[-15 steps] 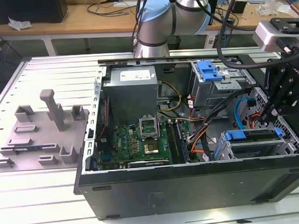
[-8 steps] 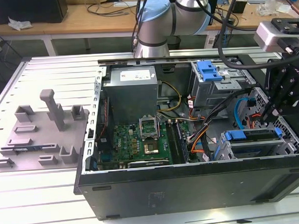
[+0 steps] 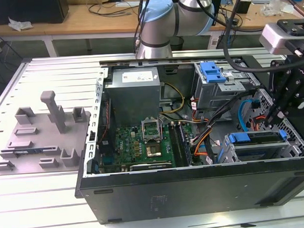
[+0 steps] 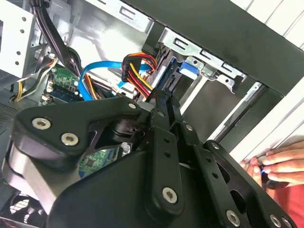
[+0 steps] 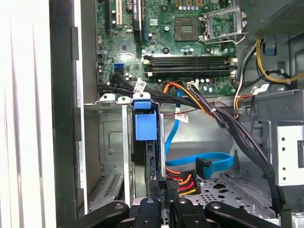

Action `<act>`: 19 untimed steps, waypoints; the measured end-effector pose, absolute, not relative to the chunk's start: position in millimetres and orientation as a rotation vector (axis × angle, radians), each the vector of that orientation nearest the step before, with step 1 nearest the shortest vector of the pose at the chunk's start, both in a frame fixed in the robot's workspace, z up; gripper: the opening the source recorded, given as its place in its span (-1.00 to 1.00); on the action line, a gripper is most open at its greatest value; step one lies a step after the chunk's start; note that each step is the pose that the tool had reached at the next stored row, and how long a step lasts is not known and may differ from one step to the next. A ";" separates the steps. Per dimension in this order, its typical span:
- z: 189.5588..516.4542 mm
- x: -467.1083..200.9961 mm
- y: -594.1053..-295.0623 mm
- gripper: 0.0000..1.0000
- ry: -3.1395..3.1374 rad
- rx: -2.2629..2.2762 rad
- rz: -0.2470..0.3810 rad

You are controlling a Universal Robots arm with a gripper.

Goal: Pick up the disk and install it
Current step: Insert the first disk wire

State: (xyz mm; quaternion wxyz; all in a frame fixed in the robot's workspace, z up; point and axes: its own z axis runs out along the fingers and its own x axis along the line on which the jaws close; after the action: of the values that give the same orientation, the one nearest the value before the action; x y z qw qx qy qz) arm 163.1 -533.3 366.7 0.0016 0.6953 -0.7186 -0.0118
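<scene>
**Disk in its cage, gripper closed at its end**

In the first wrist view the gripper (image 5: 161, 182) has its fingers (image 5: 155, 190) drawn close together. Only a slim dark gap is left between them, and the edge of the disk's carrier is pinched there. The tips are at the near end of the disk (image 5: 144, 126). The disk stands edge-on inside the metal drive cage (image 5: 110, 142), with its blue carrier tab toward the motherboard (image 5: 190, 52). A plug with red, orange and yellow wires (image 5: 183, 183) lies just beside the tips, and a blue data cable (image 5: 213, 162) curls nearby.

In the second wrist view the black linkages run out to the closed tips beside that wire bundle, and the blue carrier shows just beyond them. A person's hands hold a dark object away from the case.

In the exterior view the open computer case (image 3: 195, 190) lies across the middle of the frame. The disk sits in the cage at lower right, below the gripper at the right edge. The blue bracket (image 3: 213, 71) tops another cage, upper right of centre. The arm (image 3: 160, 22) enters at top centre.
</scene>
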 end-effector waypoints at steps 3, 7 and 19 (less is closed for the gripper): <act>366.7 163.1 -533.3 -0.66 -2.248 2.190 -0.037; 366.7 163.1 -533.3 -0.66 -2.243 2.195 -0.037; 366.5 166.4 -533.4 -0.66 -2.235 2.203 -0.037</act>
State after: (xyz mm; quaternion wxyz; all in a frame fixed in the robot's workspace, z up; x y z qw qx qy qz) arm 166.4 -533.4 366.5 0.0015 0.7019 -0.7121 -0.0117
